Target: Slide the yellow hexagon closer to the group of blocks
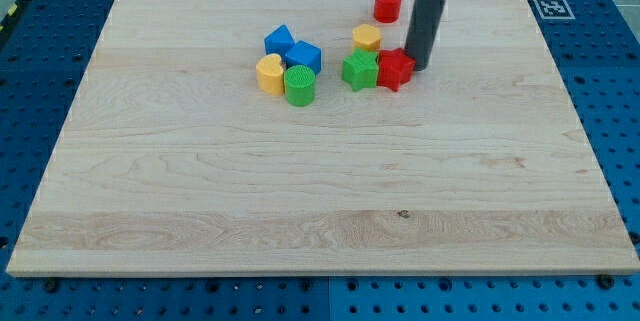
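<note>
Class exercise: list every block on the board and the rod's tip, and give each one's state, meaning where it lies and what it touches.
yellow hexagon: grouped with the stars, just above the green star.
green star: touching the red star.
red star: beside my tip.
red cylinder: apart, near the view's top.
two blue blocks: clustered together.
yellow heart: against the green cylinder.
green cylinder: upright.
my tip: at the red star's right.

The yellow hexagon (367,38) lies flat just above the green star (359,69) and red star (395,68).
</note>
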Motion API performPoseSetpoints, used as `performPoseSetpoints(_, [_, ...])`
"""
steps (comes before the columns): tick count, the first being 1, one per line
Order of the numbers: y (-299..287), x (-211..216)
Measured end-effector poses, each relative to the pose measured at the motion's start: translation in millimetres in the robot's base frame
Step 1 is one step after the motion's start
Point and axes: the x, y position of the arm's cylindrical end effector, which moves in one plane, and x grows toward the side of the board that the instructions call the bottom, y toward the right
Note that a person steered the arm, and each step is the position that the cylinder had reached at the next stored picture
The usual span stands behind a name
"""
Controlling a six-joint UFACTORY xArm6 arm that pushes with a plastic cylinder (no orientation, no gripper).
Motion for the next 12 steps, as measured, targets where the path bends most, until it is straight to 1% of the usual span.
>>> performPoseSetpoints(3, [-52, 0])
performPoseSetpoints(4, [-15, 0])
performPoseSetpoints(5, [10, 0])
performPoseSetpoints(7, [0, -19])
performPoseSetpoints(9, [-43, -22])
performPoseSetpoints(11, [-66, -22])
performPoseSetpoints(12, [-26, -25])
